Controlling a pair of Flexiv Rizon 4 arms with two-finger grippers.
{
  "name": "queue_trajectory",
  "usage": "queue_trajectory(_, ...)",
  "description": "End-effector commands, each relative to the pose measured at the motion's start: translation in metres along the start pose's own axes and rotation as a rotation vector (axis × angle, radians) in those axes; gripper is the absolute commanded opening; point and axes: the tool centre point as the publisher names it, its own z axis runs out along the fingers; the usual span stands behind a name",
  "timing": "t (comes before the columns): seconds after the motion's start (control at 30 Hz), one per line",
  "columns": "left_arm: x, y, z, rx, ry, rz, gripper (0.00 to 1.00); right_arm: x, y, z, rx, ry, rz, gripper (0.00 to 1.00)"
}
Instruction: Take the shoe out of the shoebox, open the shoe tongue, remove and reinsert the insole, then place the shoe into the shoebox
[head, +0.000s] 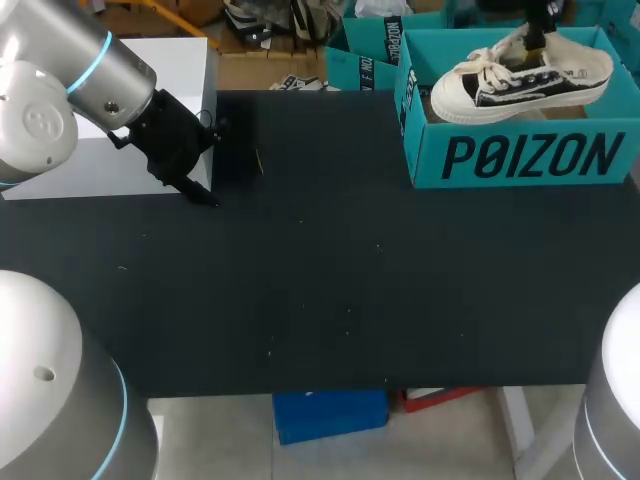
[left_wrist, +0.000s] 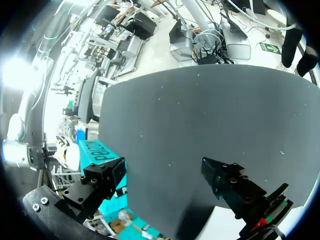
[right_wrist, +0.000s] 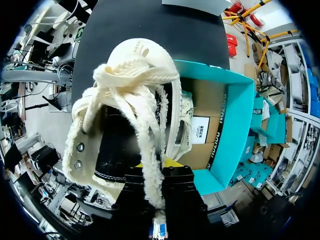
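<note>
A cream and black canvas shoe (head: 520, 75) with frayed laces hangs just over the open teal shoebox (head: 515, 158) at the table's back right. My right gripper (head: 536, 38) is shut on the shoe's upper by the laces. In the right wrist view the shoe (right_wrist: 127, 115) fills the space ahead of that gripper (right_wrist: 160, 167), toe pointing away, with the shoebox (right_wrist: 227, 125) beneath it. My left gripper (head: 200, 188) stands open with nothing in it, well above the table's back left. Its own view shows its two black fingers (left_wrist: 102, 180) wide apart, with the shoebox (left_wrist: 97, 155) far off.
A white box (head: 160, 70) stands at the back left, behind my left gripper. The black table top (head: 340, 260) stretches between the two arms with nothing on it. The table's front edge runs across the near side.
</note>
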Motion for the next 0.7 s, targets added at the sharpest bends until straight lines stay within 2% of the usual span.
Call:
queue_trajectory(0.03,0.001,-0.001,0.001,-0.005,-0.003,0.002,1.0,0.002,0.0,-0.001,0.0,-0.004,0.0,0.0)
queue_trajectory(0.37,0.001,-0.001,0.001,-0.005,-0.003,0.002,1.0,-0.002,-0.002,0.0,0.005,-0.013,-0.005,0.0)
queue_trajectory(0.4,0.001,-0.001,0.001,-0.005,-0.003,0.002,1.0,-0.005,-0.005,0.001,0.007,-0.016,-0.006,0.0)
queue_trajectory(0.47,0.001,-0.001,0.001,-0.005,-0.003,0.002,1.0,-0.01,-0.012,0.004,-0.039,-0.04,0.014,0.0)
queue_trajectory(0.7,0.001,-0.001,0.001,-0.005,-0.003,0.002,1.0,-0.037,-0.039,0.013,-0.031,-0.055,-0.026,0.0)
